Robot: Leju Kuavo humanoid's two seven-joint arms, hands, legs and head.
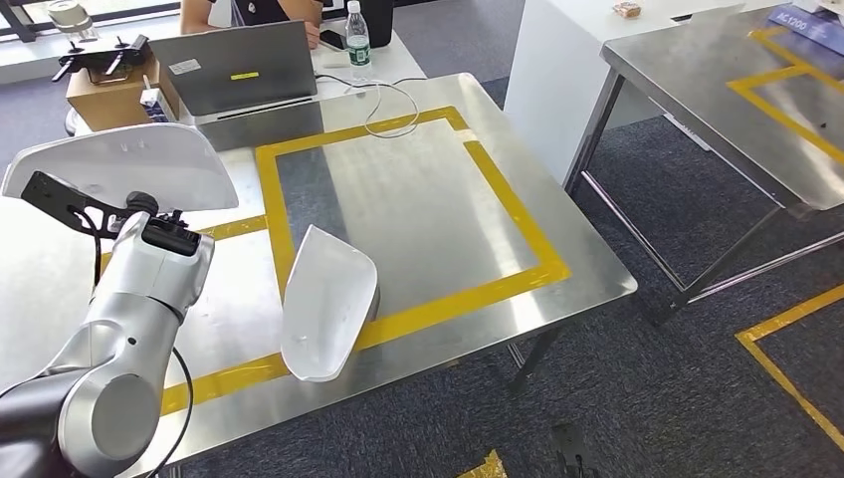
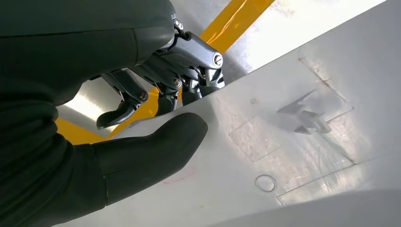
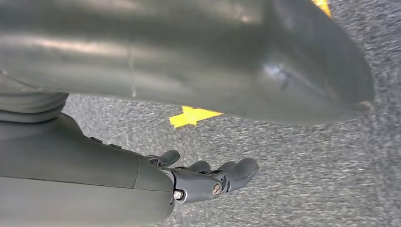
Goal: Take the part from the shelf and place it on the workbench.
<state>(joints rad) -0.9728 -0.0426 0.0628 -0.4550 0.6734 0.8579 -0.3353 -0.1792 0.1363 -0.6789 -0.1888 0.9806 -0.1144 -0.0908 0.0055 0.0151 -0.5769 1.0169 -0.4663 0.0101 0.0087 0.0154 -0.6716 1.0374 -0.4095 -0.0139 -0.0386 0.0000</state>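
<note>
Part [image 1: 124,164], a white curved plastic shell, sat at the upper left of the head view, held above the left end of the counter [image 1: 418,199]. The left robot hand [image 2: 156,118] pinched its edge: the thick thumb lay flat on the white face while the darker fingers [image 2: 189,71] curled behind the rim. A second white shell [image 1: 326,304] lay on the counter at lower centre, across the yellow tape [image 1: 518,224] that marked a square on the steel top. The right robot hand [image 3: 208,177] hung over grey carpet [image 3: 302,179], fingers loosely spread and holding nothing. Along the top edge of the head view stood a laptop [image 1: 244,70], a water bottle [image 1: 357,42] and a cardboard box [image 1: 114,90], with a person [image 1: 254,12] seated behind them. Another steel table [image 1: 737,100] stood at the upper right.
</note>
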